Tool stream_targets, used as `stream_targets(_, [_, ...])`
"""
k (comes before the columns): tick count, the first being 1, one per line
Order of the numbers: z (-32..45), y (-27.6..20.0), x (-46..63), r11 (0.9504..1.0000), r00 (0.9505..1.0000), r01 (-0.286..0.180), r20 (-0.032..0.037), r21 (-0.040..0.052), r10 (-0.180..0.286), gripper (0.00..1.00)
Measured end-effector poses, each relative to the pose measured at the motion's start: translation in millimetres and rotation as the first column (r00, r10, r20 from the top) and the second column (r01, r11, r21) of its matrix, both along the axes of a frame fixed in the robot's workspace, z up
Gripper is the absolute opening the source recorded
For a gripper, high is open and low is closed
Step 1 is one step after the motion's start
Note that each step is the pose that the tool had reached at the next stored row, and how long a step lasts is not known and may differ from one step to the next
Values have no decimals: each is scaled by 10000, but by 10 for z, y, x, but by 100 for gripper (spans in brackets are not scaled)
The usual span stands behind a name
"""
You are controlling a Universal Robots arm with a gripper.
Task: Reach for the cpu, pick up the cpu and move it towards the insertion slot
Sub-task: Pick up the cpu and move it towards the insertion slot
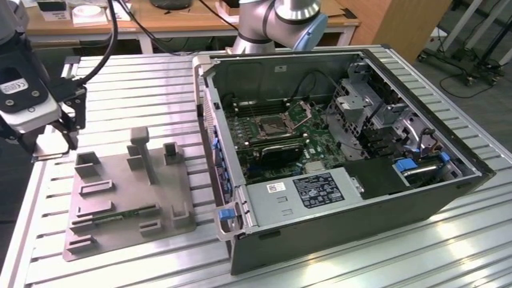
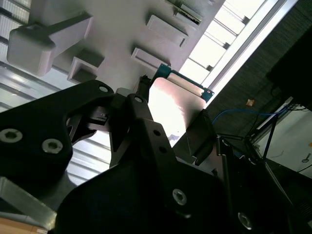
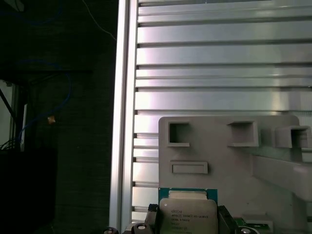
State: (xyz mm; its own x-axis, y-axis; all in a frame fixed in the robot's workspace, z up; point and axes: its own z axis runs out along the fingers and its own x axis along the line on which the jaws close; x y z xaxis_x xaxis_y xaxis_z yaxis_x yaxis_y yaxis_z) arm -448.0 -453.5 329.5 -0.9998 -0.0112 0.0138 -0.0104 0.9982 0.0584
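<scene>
The grey fixture plate [image 1: 120, 198] lies at the exterior view's lower left. Just beside its far corner, the gripper [image 1: 50, 149] clamps the cpu [image 3: 187, 217] between its fingers. The insertion slot [image 1: 270, 126] sits mid-frame, well apart, inside the open computer case [image 1: 320, 234].

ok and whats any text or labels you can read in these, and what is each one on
cpu top, first wrist view: several lines of print, too small to read.
Black label on the grey metal box, exterior view: dense print, too small to read.
Small white sticker beside it: unreadable.
Tag on the white housing, exterior view's left: unreadable.
No text can be quoted.
</scene>
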Motion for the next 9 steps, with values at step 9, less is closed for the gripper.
stream_targets(9, [70, 0, 0, 10000, 10000, 0, 4, 6, 0, 54])
